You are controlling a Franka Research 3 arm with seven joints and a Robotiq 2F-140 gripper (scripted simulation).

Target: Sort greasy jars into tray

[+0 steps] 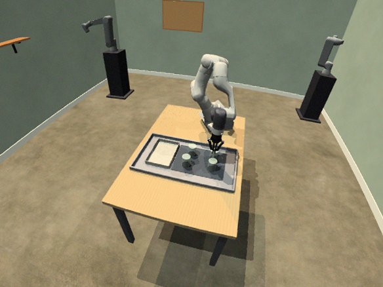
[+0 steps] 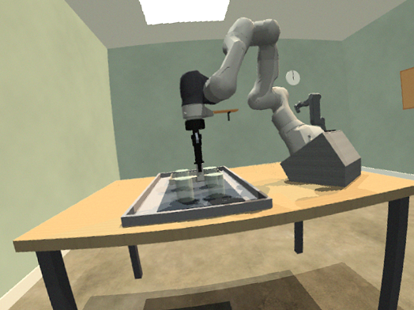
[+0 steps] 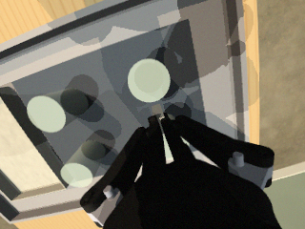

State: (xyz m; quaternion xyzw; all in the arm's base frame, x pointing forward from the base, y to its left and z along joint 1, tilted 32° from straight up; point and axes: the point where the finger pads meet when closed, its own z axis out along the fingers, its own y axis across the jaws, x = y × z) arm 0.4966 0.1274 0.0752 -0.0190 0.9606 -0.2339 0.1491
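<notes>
Four upturned glass jars stand on the dark drying mat [image 1: 202,162]. In the top view I see three: back left [image 1: 192,145], front left [image 1: 186,156] and front right [image 1: 212,161]. The fourth is mostly hidden behind my gripper [image 1: 214,151]. The gripper is shut and empty, pointing straight down, with its tips low between the two jars farthest from the tray [image 2: 183,185] [image 2: 215,182]. In the wrist view the fingertips [image 3: 160,115] stand right beside one jar's base [image 3: 149,80]; I cannot tell if they touch. The tray [image 1: 162,152], with a beige floor, lies left of the mat and holds no jar.
The steel table top [image 1: 187,161] has a raised rim all around and rests on the wooden table. The robot's grey base block [image 2: 322,166] stands on the table behind it. Two black pedestals with arms stand far off on the floor.
</notes>
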